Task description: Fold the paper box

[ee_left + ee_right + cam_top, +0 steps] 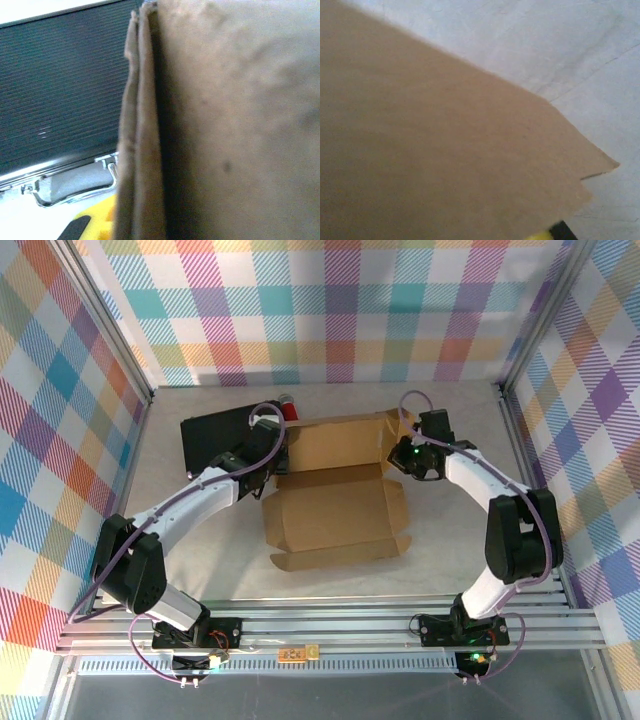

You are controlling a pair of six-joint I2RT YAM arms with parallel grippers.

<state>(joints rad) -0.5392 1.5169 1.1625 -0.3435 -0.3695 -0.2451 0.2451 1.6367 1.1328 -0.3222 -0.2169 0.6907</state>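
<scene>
Plain brown paper box (pixel 335 515), black flat case (pixel 215 435), red cylinder (pixel 289 408), pale table (pixel 450 560); walls (pixel 330 310) in pastel rainbow plaid.

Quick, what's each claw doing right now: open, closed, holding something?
Left gripper: at the paper box, grip cannot be told.
Right gripper: at the box too, cannot be told.

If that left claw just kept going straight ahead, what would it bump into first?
Almost certainly the paper box: its folded brown flap stands right at the left claw.
</scene>
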